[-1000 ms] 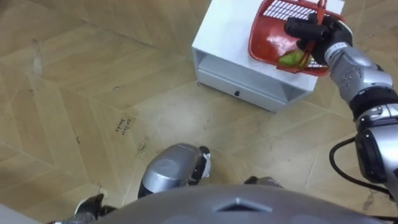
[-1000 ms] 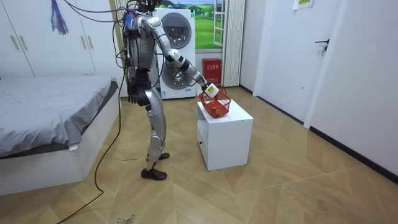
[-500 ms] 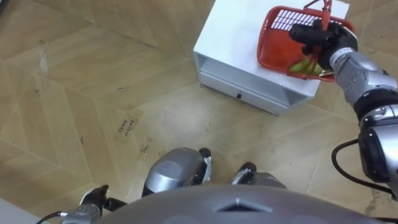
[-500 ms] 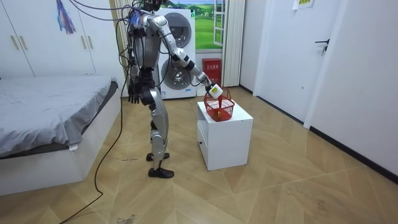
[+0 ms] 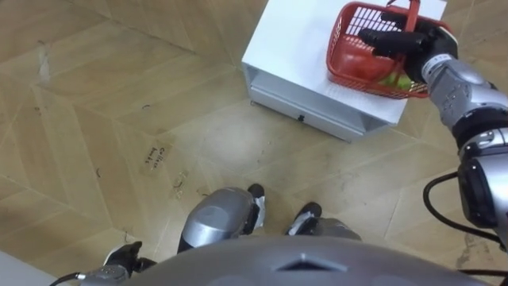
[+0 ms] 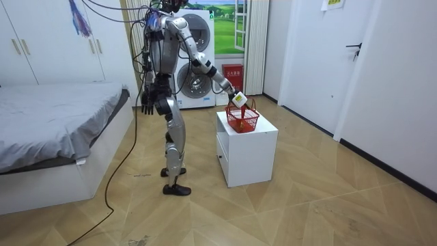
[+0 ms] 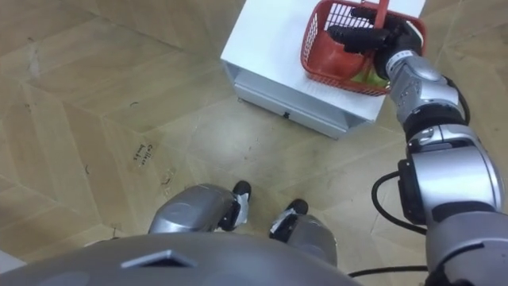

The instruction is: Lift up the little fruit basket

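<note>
Right hand (image 5: 421,44) over red basket (image 5: 343,57) on white cabinet (image 5: 294,40), grip not discernible; herringbone floor (image 5: 119,95)

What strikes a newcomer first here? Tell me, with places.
The red basket of fruit stands out, on the right end of the white cabinet ahead of the robot. The right hand reaches over it at the handle. In the room view, the robot stands beside the cabinet, left hand hanging at its side.

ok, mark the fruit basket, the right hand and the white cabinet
fruit basket (image 5: 341,56): left eye view, its red side wall
right hand (image 5: 418,45): left eye view, back of the hand
white cabinet (image 5: 290,40): left eye view, bare top
</note>
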Motion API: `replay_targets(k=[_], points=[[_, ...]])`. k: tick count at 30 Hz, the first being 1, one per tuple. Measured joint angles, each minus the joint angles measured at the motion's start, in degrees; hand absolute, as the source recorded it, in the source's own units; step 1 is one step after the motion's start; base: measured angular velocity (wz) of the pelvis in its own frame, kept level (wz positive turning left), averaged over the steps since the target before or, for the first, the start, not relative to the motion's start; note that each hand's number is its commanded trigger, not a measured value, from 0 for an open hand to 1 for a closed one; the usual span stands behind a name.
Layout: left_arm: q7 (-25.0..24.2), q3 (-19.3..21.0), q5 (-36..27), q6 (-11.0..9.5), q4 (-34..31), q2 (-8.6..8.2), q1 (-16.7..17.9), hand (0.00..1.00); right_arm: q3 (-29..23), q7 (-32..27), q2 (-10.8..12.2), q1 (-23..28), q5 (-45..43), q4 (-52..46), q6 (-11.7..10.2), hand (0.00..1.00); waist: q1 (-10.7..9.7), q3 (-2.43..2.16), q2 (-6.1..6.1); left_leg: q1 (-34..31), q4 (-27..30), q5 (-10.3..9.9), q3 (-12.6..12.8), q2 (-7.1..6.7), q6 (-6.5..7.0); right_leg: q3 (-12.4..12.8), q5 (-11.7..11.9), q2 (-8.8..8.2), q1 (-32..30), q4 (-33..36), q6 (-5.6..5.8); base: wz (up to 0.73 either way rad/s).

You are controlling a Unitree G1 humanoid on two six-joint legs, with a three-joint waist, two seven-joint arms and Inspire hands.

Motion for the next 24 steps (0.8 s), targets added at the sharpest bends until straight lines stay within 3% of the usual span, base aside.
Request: replay_targets(k=[11,24], points=[[-0.14,-0.01,-0.12,0.5,-0.01,0.22,0.46,0.0,0.0,0.07,-0.01,0.0,-0.06,-0.09,0.01,0.0,-0.21,-0.03,0.0,0.06,-0.33,0.01,-0.03,0.06,-0.01,-0.09,0.1,0.06,0.07,0.04,-0.04,0.0],[-0.08,-0.05,-0.11,0.73,-0.72,0.23,0.5,0.0,0.14,1.15,-0.6,-0.32,-0.22,-0.7,0.0,0.0,-1.22,-0.37,-0.55,0.47,-0.26,0.04,0.41,0.11,0.0,0.12,0.1,0.01,0.3,0.08,-0.03,-0.01]])
